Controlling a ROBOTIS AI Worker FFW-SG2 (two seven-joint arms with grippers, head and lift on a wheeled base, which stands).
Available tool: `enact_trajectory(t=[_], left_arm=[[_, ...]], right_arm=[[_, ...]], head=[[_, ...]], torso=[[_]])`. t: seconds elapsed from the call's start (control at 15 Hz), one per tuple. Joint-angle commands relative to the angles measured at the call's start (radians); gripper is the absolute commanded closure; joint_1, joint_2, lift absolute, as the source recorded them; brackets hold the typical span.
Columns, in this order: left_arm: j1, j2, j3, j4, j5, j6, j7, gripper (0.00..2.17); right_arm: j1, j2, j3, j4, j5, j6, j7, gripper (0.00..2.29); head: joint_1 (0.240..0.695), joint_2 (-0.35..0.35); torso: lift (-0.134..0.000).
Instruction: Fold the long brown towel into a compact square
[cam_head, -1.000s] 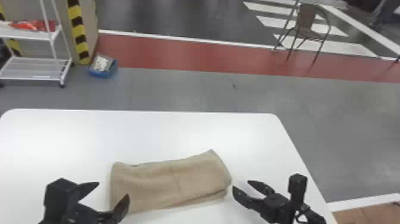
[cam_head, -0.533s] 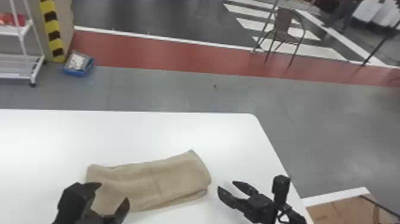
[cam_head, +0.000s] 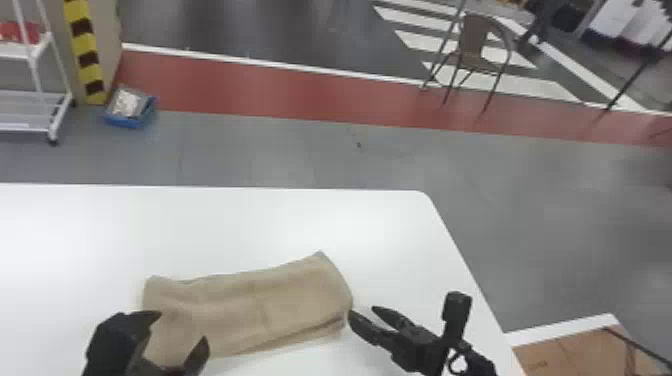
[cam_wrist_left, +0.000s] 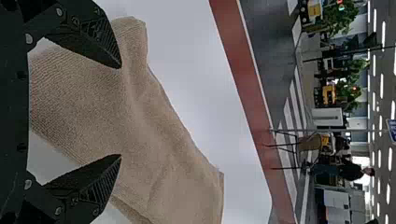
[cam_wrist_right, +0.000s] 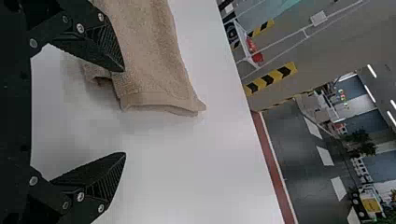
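The brown towel (cam_head: 250, 305) lies on the white worktop (cam_head: 200, 225), near the robot's side and between the two grippers. More than one layer can be made out along its near edge, towards the right end, so a lengthwise fold appears to be done. What is left, by judgement, is the crosswise folding by which the strip is brought down to a square. For that, a short end needs to be pinched through all its layers, lifted and laid over the rest; if only the top layer is caught, the stack may be pulled askew.

The left gripper (cam_head: 182, 326) is held over the left part of the towel, its fingers spread wide, with cloth seen between and beyond them in the left wrist view. The right gripper (cam_head: 362, 311) is placed just beside the right end, its fingers likewise parted and nothing pinched.

The long axis is laid from left to right across the robot's front, slightly aslant, the right end being set farther from the robot than the left. The short right end is turned towards the right gripper.
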Motion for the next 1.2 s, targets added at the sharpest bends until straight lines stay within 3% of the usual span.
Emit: enact_trajectory(t=[0.0,0.27,0.47,0.67,0.73,0.87,0.93,1.13], left_arm=[[0.009,0.006,0.011,-0.001,0.002,-0.012,-0.002,0.23],[0.021,0.011,0.027,-0.004,0.014,-0.046,-0.01,0.23],[0.024,0.012,0.029,-0.009,0.014,-0.049,-0.011,0.23],[0.023,0.012,0.029,-0.009,0.016,-0.046,-0.013,0.23],[0.024,0.011,0.029,-0.009,0.016,-0.046,-0.013,0.23],[0.023,0.012,0.03,-0.013,0.017,-0.04,-0.013,0.23],[0.023,0.012,0.03,-0.013,0.019,-0.04,-0.013,0.23],[0.023,0.012,0.03,-0.015,0.022,-0.04,-0.014,0.23]], right_arm=[[-0.005,0.026,0.014,-0.04,-0.014,0.058,-0.009,0.29],[-0.049,0.038,0.039,-0.053,-0.004,0.186,-0.046,0.29],[-0.069,0.038,0.042,-0.037,-0.002,0.217,-0.052,0.46],[-0.054,0.038,0.037,-0.054,-0.013,0.229,-0.046,0.96],[-0.043,0.039,0.039,-0.074,-0.023,0.232,-0.044,1.0],[-0.02,0.039,0.043,-0.122,-0.036,0.251,-0.05,0.97],[-0.016,0.039,0.042,-0.135,-0.036,0.272,-0.054,0.77],[-0.016,0.038,0.023,-0.137,-0.034,0.278,-0.052,0.76]], head=[[0.695,-0.32],[0.695,-0.274],[0.695,-0.249],[0.695,-0.242],[0.695,-0.242],[0.695,-0.243],[0.695,-0.243],[0.695,-0.245]], torso=[[0.0],[0.0],[0.0],[0.0],[0.0],[0.0],[0.0],[0.0]])
